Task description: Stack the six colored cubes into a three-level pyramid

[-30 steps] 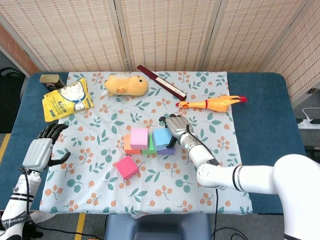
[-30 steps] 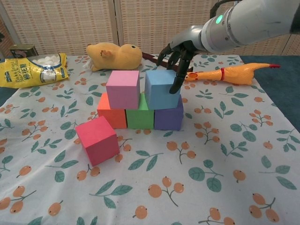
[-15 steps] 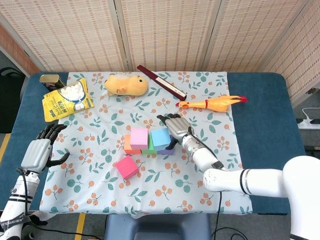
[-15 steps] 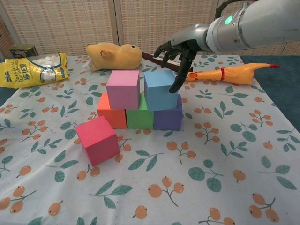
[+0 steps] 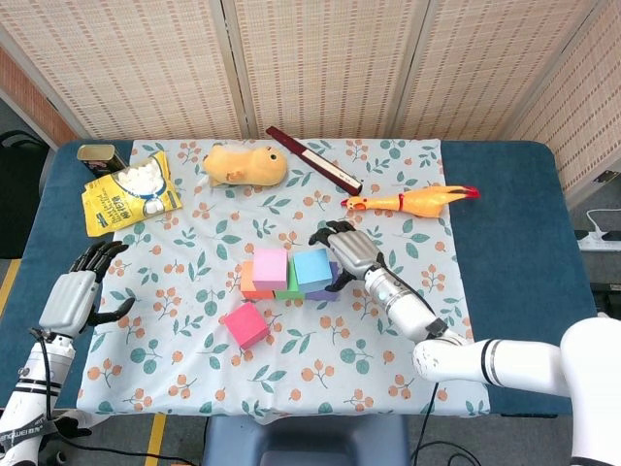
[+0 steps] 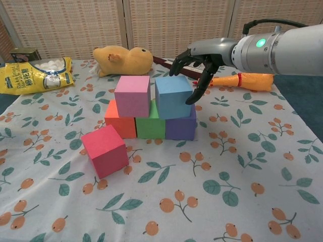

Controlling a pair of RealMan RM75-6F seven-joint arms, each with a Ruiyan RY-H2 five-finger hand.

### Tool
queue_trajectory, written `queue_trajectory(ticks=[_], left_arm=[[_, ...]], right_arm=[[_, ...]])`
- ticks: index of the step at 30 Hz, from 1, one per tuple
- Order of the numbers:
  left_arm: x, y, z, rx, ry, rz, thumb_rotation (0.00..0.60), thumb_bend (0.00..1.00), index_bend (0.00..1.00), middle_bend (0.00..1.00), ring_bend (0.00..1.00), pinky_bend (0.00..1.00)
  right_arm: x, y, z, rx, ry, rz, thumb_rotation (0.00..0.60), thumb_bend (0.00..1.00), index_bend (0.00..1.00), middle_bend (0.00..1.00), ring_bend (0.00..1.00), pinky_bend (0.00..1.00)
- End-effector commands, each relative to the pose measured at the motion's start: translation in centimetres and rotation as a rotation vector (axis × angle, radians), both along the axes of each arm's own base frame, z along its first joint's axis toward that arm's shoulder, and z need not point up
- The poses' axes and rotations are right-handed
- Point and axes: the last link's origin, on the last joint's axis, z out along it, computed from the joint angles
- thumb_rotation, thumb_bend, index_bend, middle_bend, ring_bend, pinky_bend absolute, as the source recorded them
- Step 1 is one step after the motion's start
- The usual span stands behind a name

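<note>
Beside pyramid (image 6: 150, 111) – red cube (image 6: 105, 150), skewed

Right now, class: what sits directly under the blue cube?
The blue cube rests across the green cube and purple cube. Their top faces are mostly covered.

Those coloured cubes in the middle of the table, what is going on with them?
A pyramid is partly built. The orange cube, green cube and purple cube form the base row, with the pink cube and blue cube on top. The right hand hovers, fingers spread, beside the blue cube. The red cube lies apart in front, not yet placed. The left hand rests open at the table's edge.
</note>
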Motion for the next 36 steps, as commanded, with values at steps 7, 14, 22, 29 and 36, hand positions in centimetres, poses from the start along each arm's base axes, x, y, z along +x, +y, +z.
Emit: queue_trajectory(ticks=[7,14,22,29,36], left_arm=[[-0.2,0.0,0.1,-0.012,-0.021,0.01,0.6,0.3,0.13,0.07,0.0,0.13],[-0.2,0.1,0.1,-0.009,-0.03,0.003,0.6,0.3,0.13,0.07,0.0,0.12],[-0.1,0.0,0.2,-0.007,-0.036,-0.006,0.6,0.3,0.12,0.07,0.0,0.12],[0.1,-0.1,0.2,-0.004,-0.036,-0.017,0.6,0.3,0.12,0.07,0.0,0.12],[0.0,-0.2,0.3,0.0,-0.038,-0.014,0.6,0.3,0.11,0.07,0.0,0.13]], right_arm=[[-0.4,-0.2,-0.8,0.005,0.0,0.001,0.6,0.0,0.26,0.19,0.0,0.04],[-0.6,-0.2,-1.0,-0.031,-0.015,-0.015,0.6,0.0,0.42,0.27,0.02,0.04],[0.0,0.2,-0.8,-0.068,-0.057,-0.063,0.6,0.0,0.45,0.29,0.04,0.04],[1.2,0.4,-0.8,-0.055,-0.066,-0.117,0.6,0.0,0.44,0.29,0.04,0.04],[2.0,0.2,-1.3,-0.06,-0.052,-0.127,0.6,0.0,0.44,0.29,0.04,0.04]])
